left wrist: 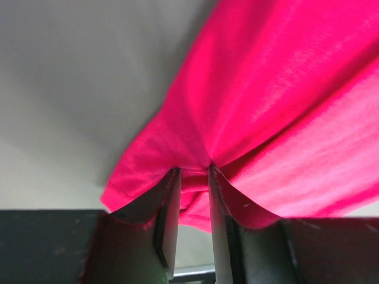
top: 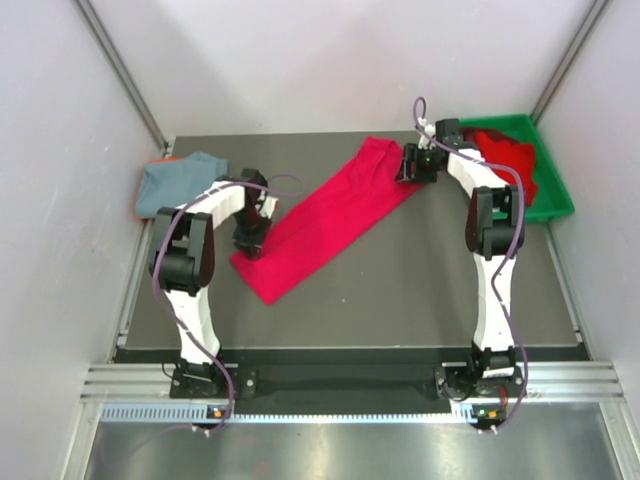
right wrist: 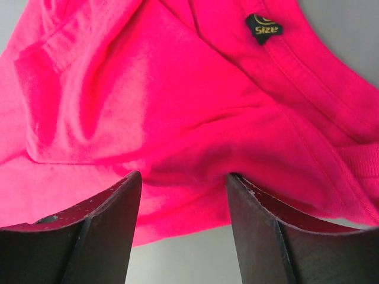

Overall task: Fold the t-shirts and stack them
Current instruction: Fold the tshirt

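Pinching the 7 o'clock end of the bright red t-shirt (top: 325, 215), the left gripper (left wrist: 194, 180) has its jaws nearly together with a small tuck of cloth clamped between them. Its wrist view shows the fabric still down on the table there. The shirt runs as a long band across the table (top: 420, 290) from 7 o'clock up toward 1 o'clock. At that far end the right gripper (right wrist: 185, 177) sits over the collar, close by the neck label (right wrist: 263, 28). Its jaws stand partway apart with a ridge of cloth bunched between the tips; I cannot tell whether they bite on it or merely straddle it. A grey-blue t-shirt (top: 180, 183) lies at the 10 o'clock corner, and more red t-shirts (top: 505, 160) are heaped in the green bin (top: 555, 200) at 2 o'clock.

The weak point is likely the collar end. If the right hold is loose, any pull from the left arm would drag the cloth out from between those jaws and the band would shift. The left tuck looks shallow and may catch only some layers, so a lift could peel the band open. Uneven lifting by the two arms would skew the next fold.
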Robot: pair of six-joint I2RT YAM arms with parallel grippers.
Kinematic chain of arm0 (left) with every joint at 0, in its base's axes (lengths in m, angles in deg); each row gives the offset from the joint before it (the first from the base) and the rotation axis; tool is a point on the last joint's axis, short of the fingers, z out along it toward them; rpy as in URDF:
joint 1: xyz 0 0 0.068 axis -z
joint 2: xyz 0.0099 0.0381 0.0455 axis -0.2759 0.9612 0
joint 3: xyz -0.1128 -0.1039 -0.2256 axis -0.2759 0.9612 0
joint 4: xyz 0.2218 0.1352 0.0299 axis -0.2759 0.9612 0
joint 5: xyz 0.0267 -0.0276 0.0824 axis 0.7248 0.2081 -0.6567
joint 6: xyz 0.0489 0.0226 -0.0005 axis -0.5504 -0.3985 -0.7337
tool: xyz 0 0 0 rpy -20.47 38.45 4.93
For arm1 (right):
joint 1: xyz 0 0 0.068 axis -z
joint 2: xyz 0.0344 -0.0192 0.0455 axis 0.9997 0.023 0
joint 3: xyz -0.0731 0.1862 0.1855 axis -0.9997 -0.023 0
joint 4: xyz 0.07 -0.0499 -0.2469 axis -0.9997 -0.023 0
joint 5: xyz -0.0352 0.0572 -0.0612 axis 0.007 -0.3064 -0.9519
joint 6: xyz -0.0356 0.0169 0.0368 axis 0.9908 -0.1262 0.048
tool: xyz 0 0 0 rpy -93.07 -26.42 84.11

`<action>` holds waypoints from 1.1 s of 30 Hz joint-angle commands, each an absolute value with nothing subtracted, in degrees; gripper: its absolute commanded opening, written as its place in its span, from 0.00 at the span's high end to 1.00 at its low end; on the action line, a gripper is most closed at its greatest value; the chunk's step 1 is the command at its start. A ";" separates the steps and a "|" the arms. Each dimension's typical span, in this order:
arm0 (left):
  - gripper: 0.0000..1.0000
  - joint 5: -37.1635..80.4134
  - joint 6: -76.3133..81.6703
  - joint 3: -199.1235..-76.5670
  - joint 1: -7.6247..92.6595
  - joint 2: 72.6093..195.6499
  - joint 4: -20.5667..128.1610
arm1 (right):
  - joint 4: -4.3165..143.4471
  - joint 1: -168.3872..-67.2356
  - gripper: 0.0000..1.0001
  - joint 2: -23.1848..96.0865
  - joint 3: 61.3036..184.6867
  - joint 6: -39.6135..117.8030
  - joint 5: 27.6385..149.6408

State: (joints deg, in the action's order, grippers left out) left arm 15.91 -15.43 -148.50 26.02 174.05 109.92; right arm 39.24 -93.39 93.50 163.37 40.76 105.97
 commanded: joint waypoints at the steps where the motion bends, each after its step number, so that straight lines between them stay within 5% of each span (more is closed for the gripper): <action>1: 0.70 14.51 -15.05 -145.13 29.54 170.97 111.01 | 40.63 -92.99 0.39 95.99 166.36 40.64 104.20; 15: 0.67 5.98 -16.28 -162.70 29.03 172.81 112.15 | 41.68 -92.03 0.39 81.52 157.76 39.14 104.99; 27: 0.66 11.07 -16.63 -163.59 23.58 178.25 112.94 | 40.28 -90.00 0.39 77.09 150.19 39.32 103.15; 33: 0.50 17.39 -16.81 -164.91 20.86 181.06 117.16 | 40.54 -89.21 0.39 79.64 151.59 40.02 101.92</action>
State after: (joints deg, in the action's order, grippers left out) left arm 12.35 -16.34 -163.39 22.21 180.43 113.66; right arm 40.10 -89.88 78.68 150.32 39.34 103.04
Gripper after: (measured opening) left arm 0.499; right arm 0.609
